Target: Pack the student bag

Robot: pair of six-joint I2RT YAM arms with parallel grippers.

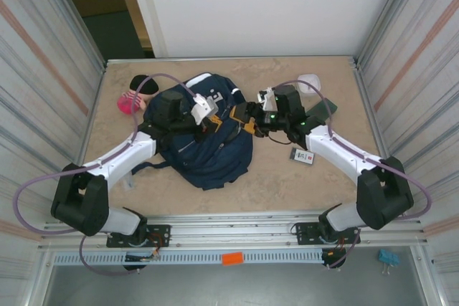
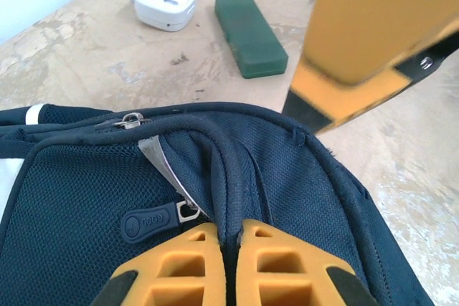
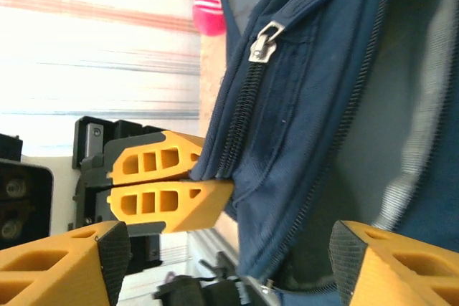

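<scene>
The student bag [image 1: 209, 150] lies flat in the middle of the table, a navy-blue backpack. My left gripper [image 1: 217, 121] is over its upper part. In the left wrist view the left gripper [image 2: 231, 238] is shut on a raised fold of the bag's fabric [image 2: 229, 170], next to a zipper pull [image 2: 154, 221]. My right gripper [image 1: 247, 120] is at the bag's upper right edge, facing the left one. In the right wrist view the right gripper [image 3: 231, 252] stands open, its pads on either side of the bag's zippered edge [image 3: 287, 148]. A metal zipper slider [image 3: 264, 41] lies further along.
A green case [image 1: 320, 112] and a white container [image 1: 308, 82] sit at the back right, also seen as the case [image 2: 249, 34] and the container [image 2: 165, 3]. A small card [image 1: 302, 155] lies beside the right arm. A pink item [image 1: 129, 102] is at the back left.
</scene>
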